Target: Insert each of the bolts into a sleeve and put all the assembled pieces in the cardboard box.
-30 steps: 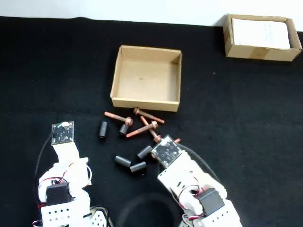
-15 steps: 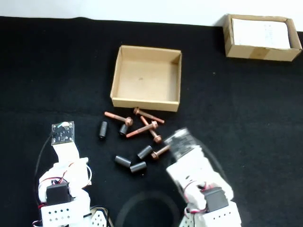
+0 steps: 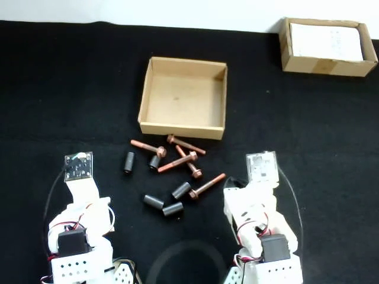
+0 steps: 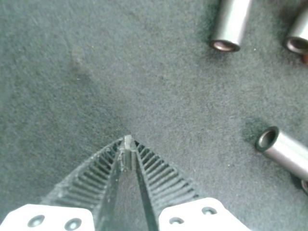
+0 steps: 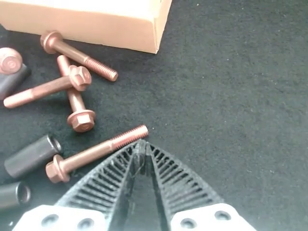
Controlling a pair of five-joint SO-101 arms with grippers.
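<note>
Sitting near threaded coppery bolts [image 5: 99, 150] and smooth tubular sleeves [image 4: 231, 21], left pincer [image 4: 127, 144] and right pincer [image 5: 141, 147] are pinched together, empty.

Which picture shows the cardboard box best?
The high view: the whole cardboard box, open and empty. The right wrist view catches one outer wall and corner; the left wrist view looks at sleeves instead.

Right gripper [image 5: 140, 147] closed, tips just beside the threaded end of a bolt [image 5: 98, 151]; cardboard box [image 5: 96, 21] beyond.
</note>
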